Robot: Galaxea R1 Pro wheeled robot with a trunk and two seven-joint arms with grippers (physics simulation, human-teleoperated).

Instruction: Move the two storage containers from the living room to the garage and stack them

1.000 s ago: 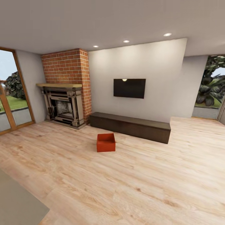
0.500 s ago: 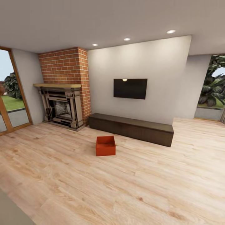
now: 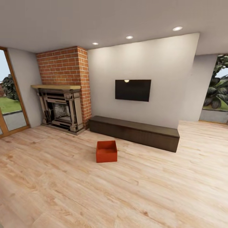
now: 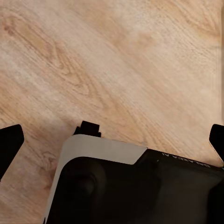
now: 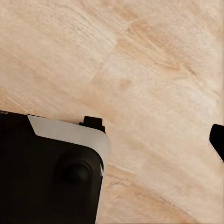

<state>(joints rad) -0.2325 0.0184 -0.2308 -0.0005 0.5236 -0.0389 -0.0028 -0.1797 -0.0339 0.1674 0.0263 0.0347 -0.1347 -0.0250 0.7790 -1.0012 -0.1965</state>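
The living room has a light wood plank floor (image 3: 164,190); on it one orange-red open-topped rectangular bin (image 3: 106,151) sits alone before the long low dark-wood cabinet (image 3: 134,133), untouched. Left claw (image 4: 112,140) hangs open over bare planks, empty; the right claw's state cannot be told.

A home living room: a red-brick fireplace (image 3: 63,91) with a wooden mantel, a black TV (image 3: 133,90) on the pale wall, a long low dark cabinet (image 3: 134,132) beneath it, a light wood plank floor (image 3: 126,190), and glass doors (image 3: 9,101) onto a garden.
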